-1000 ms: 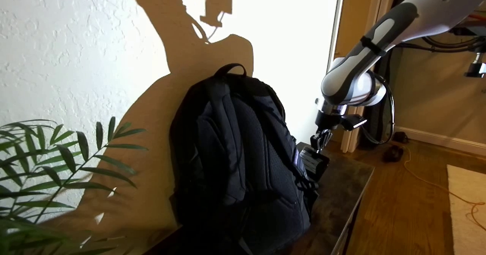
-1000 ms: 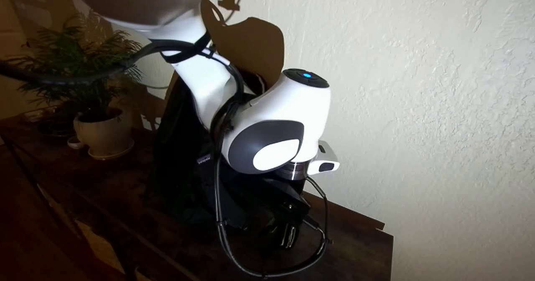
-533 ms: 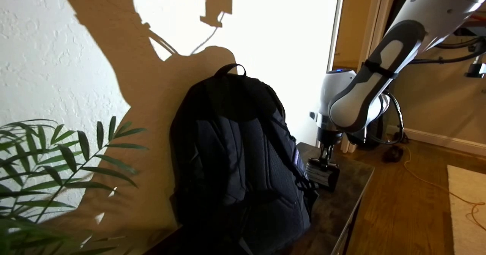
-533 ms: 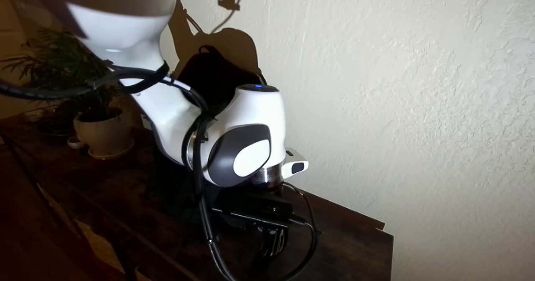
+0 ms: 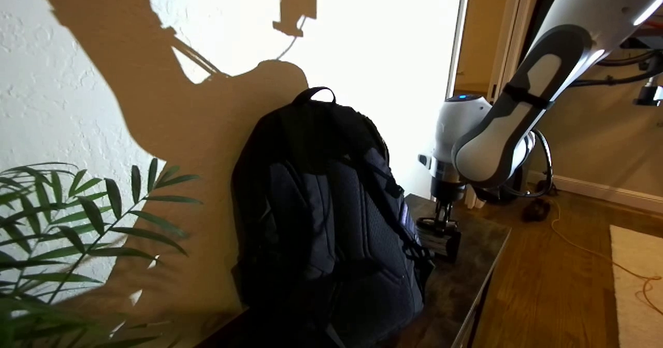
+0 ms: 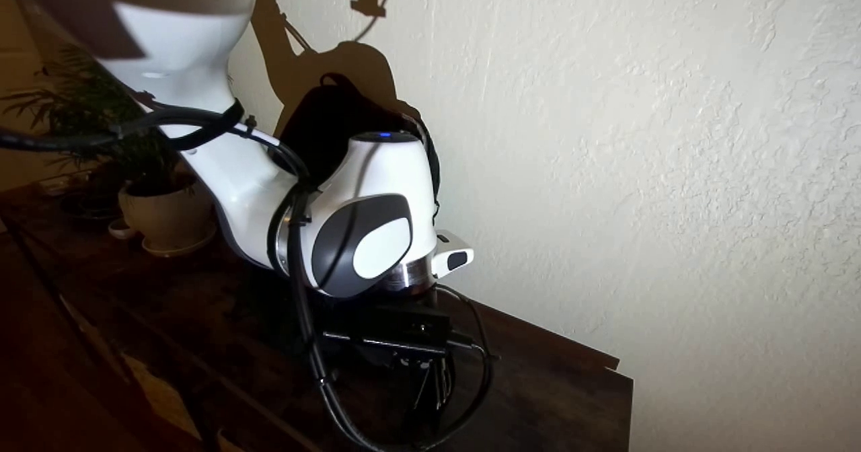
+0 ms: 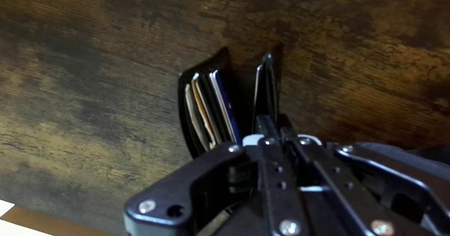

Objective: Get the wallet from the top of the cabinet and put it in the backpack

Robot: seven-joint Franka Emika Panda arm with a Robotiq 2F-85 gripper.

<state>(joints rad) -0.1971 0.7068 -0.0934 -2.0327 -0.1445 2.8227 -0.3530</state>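
Just beside the backpack (image 5: pixel 326 223), the gripper (image 7: pixel 277 126) pinches only one leaf of the wallet (image 5: pixel 439 242), so I'd worry that a brisk upward swing could set the splayed other half flapping, spilling its cards (image 7: pixel 202 106) or catching on the backpack's side.

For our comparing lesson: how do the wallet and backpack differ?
Size: the wallet is far smaller than the backpack.
Pose: the gripper pinches the wallet; the backpack stands on the cabinet.
Look: the wallet has two spread flaps, the backpack two straps.
Both look dark.
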